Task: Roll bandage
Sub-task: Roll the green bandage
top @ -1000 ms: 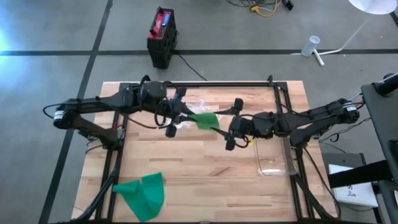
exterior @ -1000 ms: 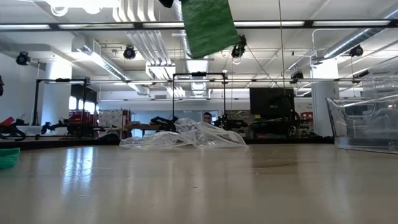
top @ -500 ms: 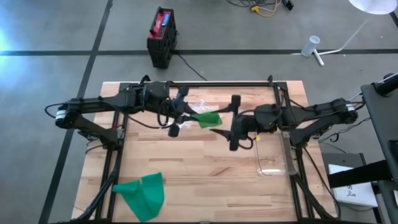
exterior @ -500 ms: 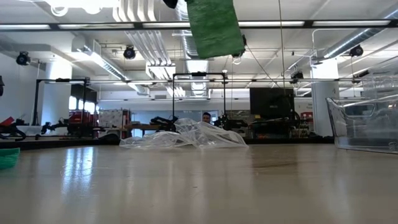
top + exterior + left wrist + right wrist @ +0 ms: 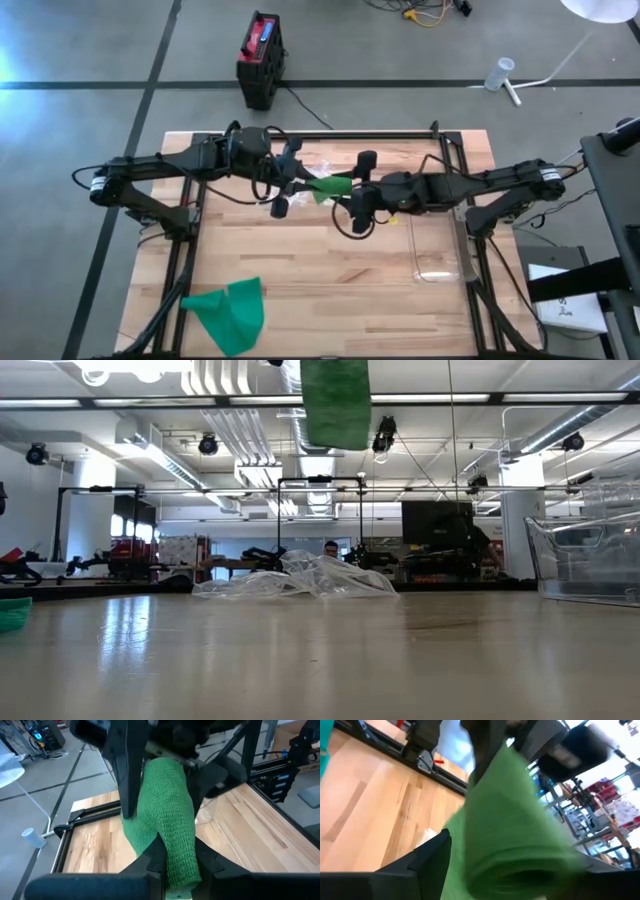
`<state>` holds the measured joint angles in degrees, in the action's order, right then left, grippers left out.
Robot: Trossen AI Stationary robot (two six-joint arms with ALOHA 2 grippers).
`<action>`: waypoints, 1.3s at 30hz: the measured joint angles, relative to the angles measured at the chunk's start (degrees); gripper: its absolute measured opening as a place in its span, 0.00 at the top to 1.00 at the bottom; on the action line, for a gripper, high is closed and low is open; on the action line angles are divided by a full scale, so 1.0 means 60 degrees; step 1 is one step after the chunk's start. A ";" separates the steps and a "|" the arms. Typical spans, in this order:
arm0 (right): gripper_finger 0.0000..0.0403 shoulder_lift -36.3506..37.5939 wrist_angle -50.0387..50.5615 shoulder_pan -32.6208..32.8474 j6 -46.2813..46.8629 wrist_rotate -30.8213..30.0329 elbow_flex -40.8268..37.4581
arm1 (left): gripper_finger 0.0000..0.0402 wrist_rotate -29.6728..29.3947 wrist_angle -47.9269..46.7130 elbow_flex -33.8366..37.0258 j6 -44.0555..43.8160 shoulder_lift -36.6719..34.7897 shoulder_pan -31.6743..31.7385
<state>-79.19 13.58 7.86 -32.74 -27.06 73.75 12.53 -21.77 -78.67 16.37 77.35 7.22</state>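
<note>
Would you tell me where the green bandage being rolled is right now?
In the high view the green bandage is held off the table, back of centre, between the left gripper and the right gripper, near the crumpled plastic wrapper.

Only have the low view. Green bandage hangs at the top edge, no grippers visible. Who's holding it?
Observer: The left gripper is shut on the green bandage, held in the air above the table.
Operator: Where's the right arm?
Observer: The right gripper is at the bandage's free end, fingers open with the cloth between them, not clamped.
Operator: Any other bandage around? I see a green sliver at far left.
Observer: Yes, a second green bandage lies crumpled flat at the table's near left corner.
Operator: And the clear thing on my right?
Observer: A clear plastic bin on the table, under the right arm.
</note>
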 joint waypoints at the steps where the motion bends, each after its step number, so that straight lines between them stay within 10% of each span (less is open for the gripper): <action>1: 0.38 0.0038 -0.0016 0.0012 -0.0044 -0.0031 0.0021 | 0.90 -0.0002 -0.0077 -0.0009 -0.0013 0.0002 -0.0004; 10: 0.38 0.0753 0.2018 0.0045 0.0012 0.0020 0.0791 | 0.89 -0.0001 -0.0241 -0.0029 -0.0102 -0.0062 0.0000; 39: 0.45 0.0232 0.0856 0.0226 0.0483 0.0906 0.1090 | 0.88 -0.0015 -0.0136 -0.0067 -0.0306 -0.0194 0.0000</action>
<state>-77.80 18.72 9.22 -29.84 -21.62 80.29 12.44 -22.58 -79.07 14.53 76.18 7.22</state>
